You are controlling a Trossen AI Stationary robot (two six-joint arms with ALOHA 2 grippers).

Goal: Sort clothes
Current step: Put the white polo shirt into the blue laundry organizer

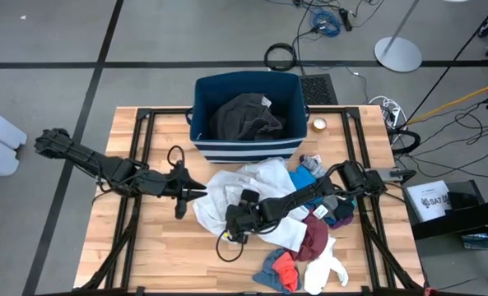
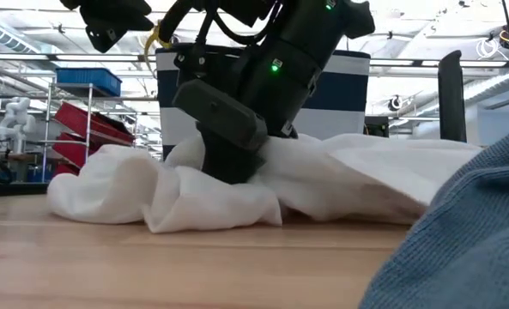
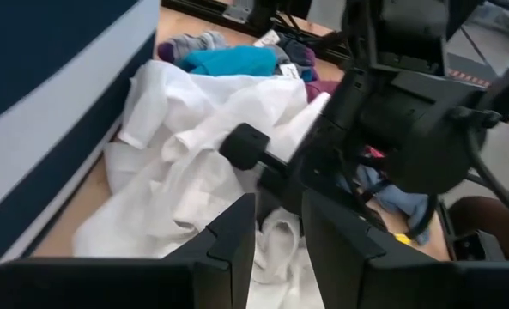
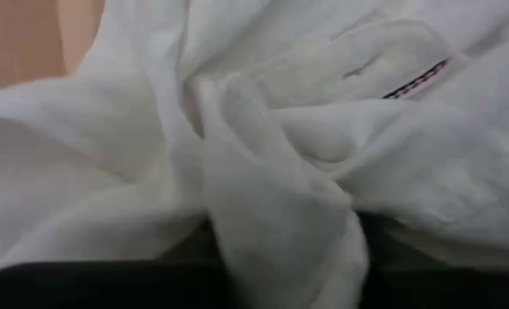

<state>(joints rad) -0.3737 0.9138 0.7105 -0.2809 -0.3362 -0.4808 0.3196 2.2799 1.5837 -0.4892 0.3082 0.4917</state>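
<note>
Right hand down in front of the bin, pressed into the big white shirt and clenched on a bunched fold of it. Pushed low like that most likely to catch enough cloth for a good lift. White shirt spread out on the surface just in front of the bin, close enough for a short trip up and over the wall. Left hand also in front of the bin, off at the shirt's left edge, fingers parted with nothing between them. Pointed at the shirt, probably waiting to help or keeping out of the way. One dark grey piece already lying inside the bin, so likely the place for big clothes. Small pieces in a heap farther from the bin than the shirt: teal, maroon, red and white socks. Partly hidden under the right arm, so hard to count. Looks like an early part of the sorting, with most clothes not yet put away. Risk of a loose sleeve dragging a small piece along on the way up.
</note>
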